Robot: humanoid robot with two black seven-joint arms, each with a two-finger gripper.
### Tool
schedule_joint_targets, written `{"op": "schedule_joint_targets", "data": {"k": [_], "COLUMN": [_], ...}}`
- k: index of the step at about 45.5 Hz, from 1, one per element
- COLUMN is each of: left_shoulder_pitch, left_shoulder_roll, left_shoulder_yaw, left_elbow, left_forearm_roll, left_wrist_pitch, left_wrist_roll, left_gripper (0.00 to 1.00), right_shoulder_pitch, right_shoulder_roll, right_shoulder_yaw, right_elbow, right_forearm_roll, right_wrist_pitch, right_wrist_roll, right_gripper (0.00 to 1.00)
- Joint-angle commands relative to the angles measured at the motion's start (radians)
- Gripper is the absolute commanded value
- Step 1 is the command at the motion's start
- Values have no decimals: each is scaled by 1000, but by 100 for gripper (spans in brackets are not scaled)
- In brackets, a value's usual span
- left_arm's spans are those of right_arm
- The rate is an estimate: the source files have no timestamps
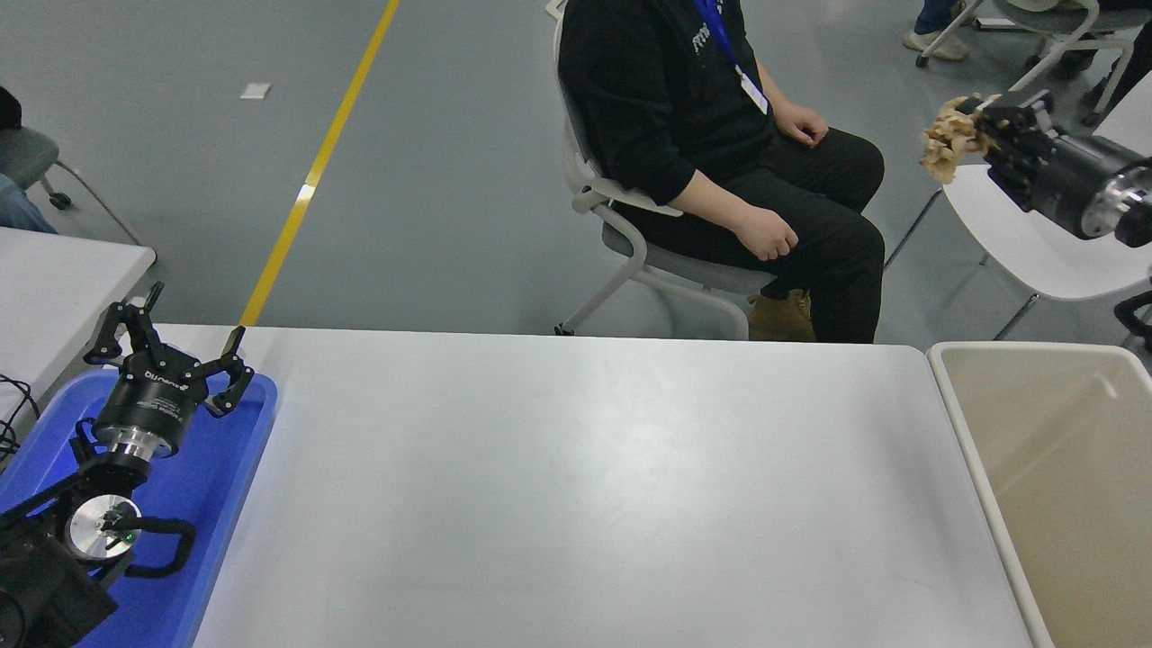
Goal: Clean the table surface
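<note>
The table surface (576, 486) is a wide matte white top filling the lower middle of the head view. My right gripper (976, 121) is raised high at the upper right, beyond the table's far right corner, shut on a crumpled tan wad of paper (945, 148). The wad hangs in the air well above the floor. My left gripper (166, 346) stays parked at the lower left over the blue tray, its fingers spread open and holding nothing.
A blue plastic tray (225, 486) lies at the table's left edge. A beige bin (1062, 486) stands against the table's right edge. A person in black sits on a chair (630, 261) beyond the far edge. A smaller white table (54, 270) is at left.
</note>
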Motion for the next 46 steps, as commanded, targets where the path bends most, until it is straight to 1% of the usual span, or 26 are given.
{"op": "schedule_joint_targets", "data": {"k": [1, 4, 10, 13, 20, 27, 37, 46], "left_shoulder_pitch": [0, 0, 0, 0, 0, 0, 0, 0], "left_shoulder_roll": [0, 1, 0, 1, 0, 0, 1, 1], "left_shoulder_yaw": [1, 0, 1, 0, 1, 0, 0, 1], "left_elbow": [0, 0, 0, 0, 0, 0, 0, 0], "left_forearm_roll": [0, 0, 0, 0, 0, 0, 0, 0], "left_wrist_pitch": [0, 0, 0, 0, 0, 0, 0, 0], "left_wrist_roll": [0, 0, 1, 0, 0, 0, 0, 0], "left_gripper": [100, 100, 100, 100, 100, 100, 100, 100], "right_shoulder_pitch": [-112, -146, -203, -226, -251, -280, -335, -370], "right_shoulder_roll": [-1, -3, -3, -4, -12, -21, -18, -17], "right_shoulder_yaw": [140, 180, 249, 307, 412, 427, 432, 421], "right_elbow": [-140, -157, -159, -159, -159, -159, -160, -160], "right_forearm_roll": [89, 97, 102, 102, 103, 109, 108, 96], "right_wrist_pitch": [-15, -42, -107, -118, -124, -168, -196, -254], "right_wrist_roll": [-19, -50, -140, -199, -283, -325, -332, -397], "right_gripper": [0, 0, 0, 0, 0, 0, 0, 0]}}
